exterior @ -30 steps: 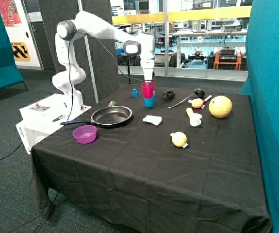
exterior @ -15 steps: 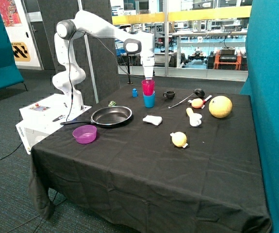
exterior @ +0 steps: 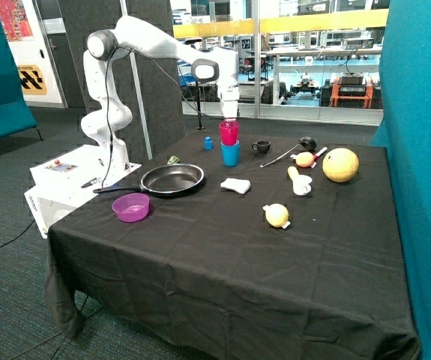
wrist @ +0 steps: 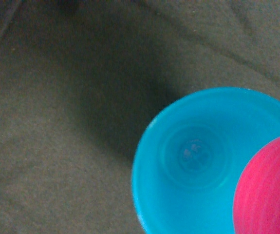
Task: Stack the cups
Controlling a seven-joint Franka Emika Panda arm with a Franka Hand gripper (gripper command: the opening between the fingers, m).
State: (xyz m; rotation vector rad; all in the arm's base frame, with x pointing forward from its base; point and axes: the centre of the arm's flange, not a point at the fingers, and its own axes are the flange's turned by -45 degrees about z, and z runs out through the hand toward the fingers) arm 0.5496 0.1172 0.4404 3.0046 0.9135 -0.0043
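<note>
**Pink cup held over blue cup, not nested yet**

Counter (exterior: 222, 255) carries pan (exterior: 172, 179) and purple bowl (exterior: 131, 207), both well apart from the stack site. Blue cup (exterior: 230, 154) stands upright, mouth open. Gripper (exterior: 229, 120) fingers clamped on pink cup (exterior: 228, 133), held just above the blue one, offset from its centre, so it likely needs aligning before lowering. Small blue bottle stands nearby.

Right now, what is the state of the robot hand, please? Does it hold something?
Hand: closed on the pink cup, held just above the blue cup on the table.
</note>
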